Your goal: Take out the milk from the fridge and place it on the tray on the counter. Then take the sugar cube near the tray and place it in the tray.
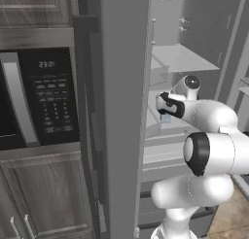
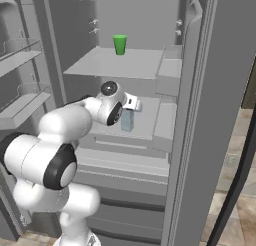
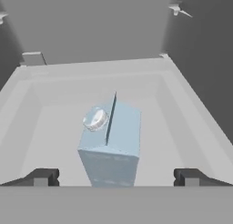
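While the milk (image 3: 110, 143) stands upright on a fridge (image 2: 125, 65) shelf, the gripper (image 3: 116, 177) is held just above it, fingers spread wide, nothing grasped.

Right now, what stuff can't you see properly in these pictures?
- Milk: in the left base view the arm covers all but a pale blue corner; in the right base view the hand hides its top.
- Gripper: in the hand view just the two tips show, spread wide either side of the carton.
- Fridge: the left base view's door edge blocks its left half.
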Motion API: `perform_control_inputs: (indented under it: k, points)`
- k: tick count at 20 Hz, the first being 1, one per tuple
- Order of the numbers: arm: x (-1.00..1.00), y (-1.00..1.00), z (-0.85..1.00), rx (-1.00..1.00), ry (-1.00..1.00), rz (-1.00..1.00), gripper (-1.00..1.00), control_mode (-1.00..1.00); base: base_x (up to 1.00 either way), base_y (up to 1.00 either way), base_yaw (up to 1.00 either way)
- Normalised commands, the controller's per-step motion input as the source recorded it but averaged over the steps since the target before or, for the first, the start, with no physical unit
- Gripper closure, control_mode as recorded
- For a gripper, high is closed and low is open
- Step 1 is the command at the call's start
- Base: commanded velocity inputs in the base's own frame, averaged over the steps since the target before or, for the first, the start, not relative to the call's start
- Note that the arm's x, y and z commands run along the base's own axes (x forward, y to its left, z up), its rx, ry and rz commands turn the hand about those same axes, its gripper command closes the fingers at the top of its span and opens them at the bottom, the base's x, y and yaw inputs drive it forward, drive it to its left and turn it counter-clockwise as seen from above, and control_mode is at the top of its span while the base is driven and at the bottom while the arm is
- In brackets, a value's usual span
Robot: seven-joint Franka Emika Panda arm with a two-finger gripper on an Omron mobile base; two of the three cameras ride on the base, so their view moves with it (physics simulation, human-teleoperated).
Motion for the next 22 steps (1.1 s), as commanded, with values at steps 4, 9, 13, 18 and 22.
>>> perform_control_inputs:
  k: [4,9,13,18,22]
  points:
    - [0.24,0.00,-0.07,0.00,0.00,0.00,-1.00,-1.00,0.00,0.00,0.00]
    - [0.21,0.00,-0.11,0.00,0.00,0.00,-1.00,-1.00,0.00,0.00,0.00]
    - [0.13,0.00,-0.14,0.00,0.00,0.00,-1.00,-1.00,0.00,0.00,0.00]
    - [0.08,0.00,-0.15,0.00,0.00,0.00,-1.00,-1.00,0.00,0.00,0.00]
    - [0.20,0.00,-0.16,0.00,0.00,0.00,-1.00,-1.00,0.00,0.00,0.00]
